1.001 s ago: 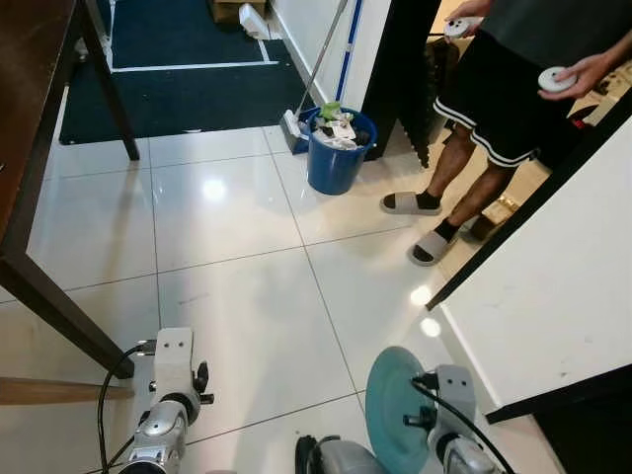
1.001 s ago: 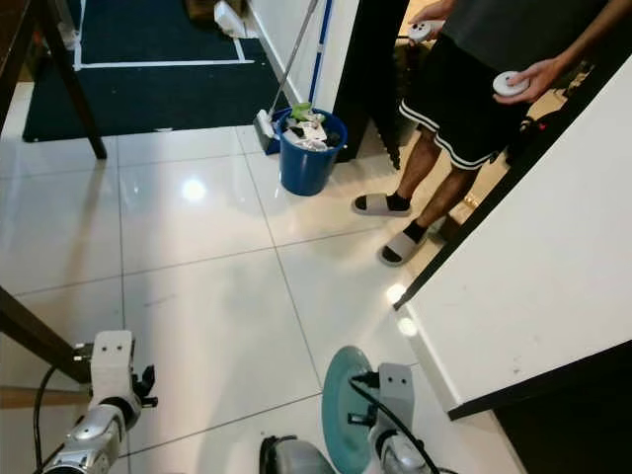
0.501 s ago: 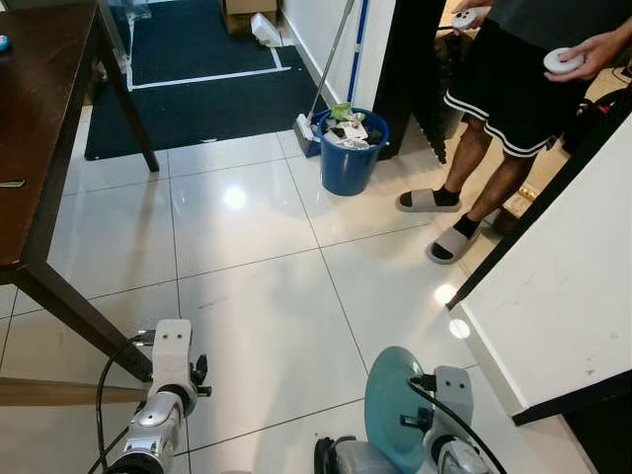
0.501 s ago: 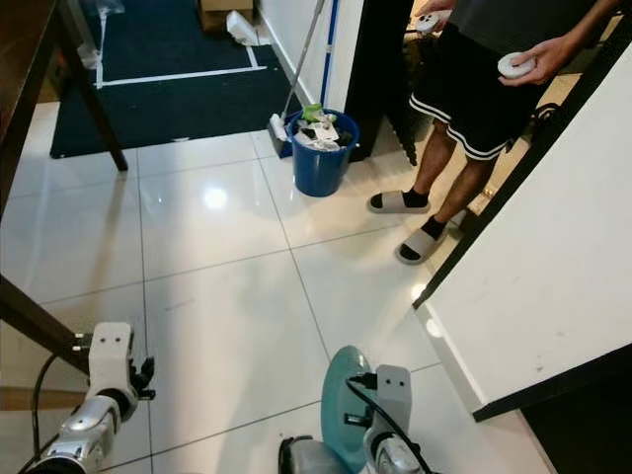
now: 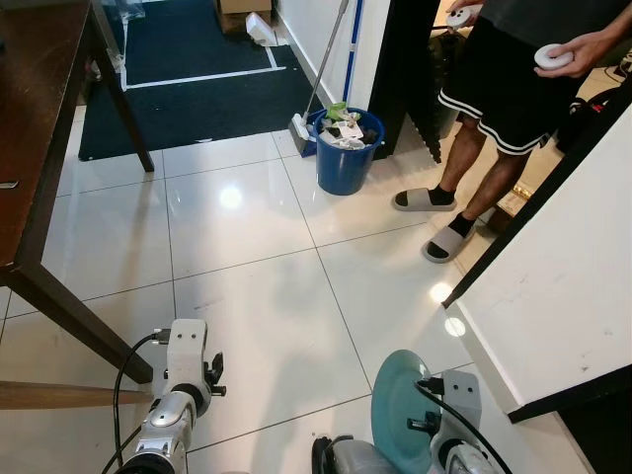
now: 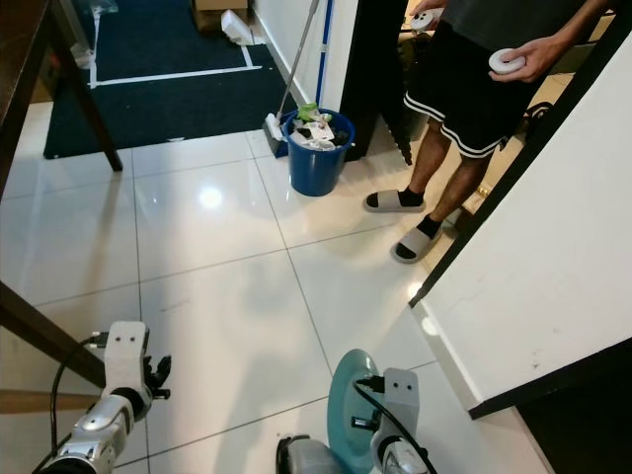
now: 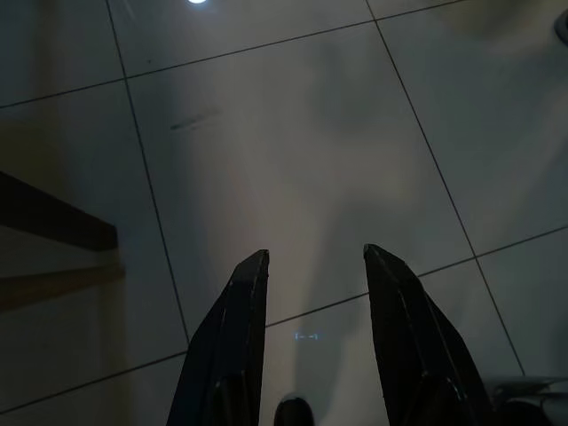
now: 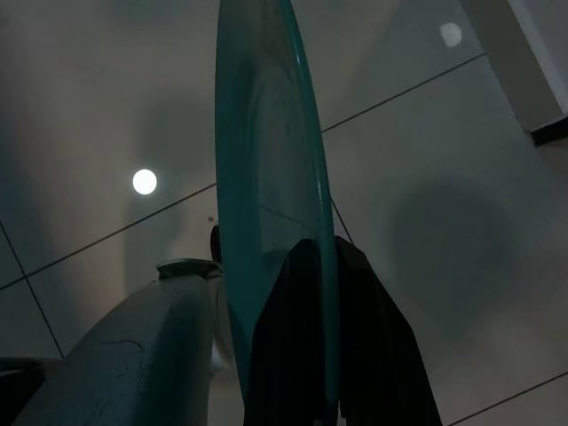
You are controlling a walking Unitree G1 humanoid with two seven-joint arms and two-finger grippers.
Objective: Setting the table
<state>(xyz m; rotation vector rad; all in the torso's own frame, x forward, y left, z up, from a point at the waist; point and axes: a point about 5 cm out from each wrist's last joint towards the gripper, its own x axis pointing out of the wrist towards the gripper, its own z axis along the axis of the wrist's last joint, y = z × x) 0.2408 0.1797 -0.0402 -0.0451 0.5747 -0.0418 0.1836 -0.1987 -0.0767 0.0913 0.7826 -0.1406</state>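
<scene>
**Plate held on edge during carry to the bench**

While the robot stands on the tiled floor (image 5: 257,296), the teal plate (image 5: 393,415) sits in the right gripper (image 8: 333,293), low at the robot's right side and above the floor. The plate stands on edge, nearly upright, with the fingers (image 8: 293,355) closed across its rim, one on each face.

Handling judgement: the plate looks stiff, smooth and glossy, probably glass or glazed ware, so it is likely moderately heavy, slippery and breakable on tile. A pinch at the rim gives little contact area; the grip should remain firm and the plate be turned flat only over the bench.

The left gripper (image 7: 311,293) hangs over bare tile with its fingers parted and nothing between them.

The dark wooden bench (image 5: 35,118) stands at the robot's left, well apart from the plate. Further off are a blue bucket (image 5: 346,158) of rubbish, a dark mat (image 5: 197,89) and a person (image 5: 504,89) in sandals holding white controllers.
</scene>
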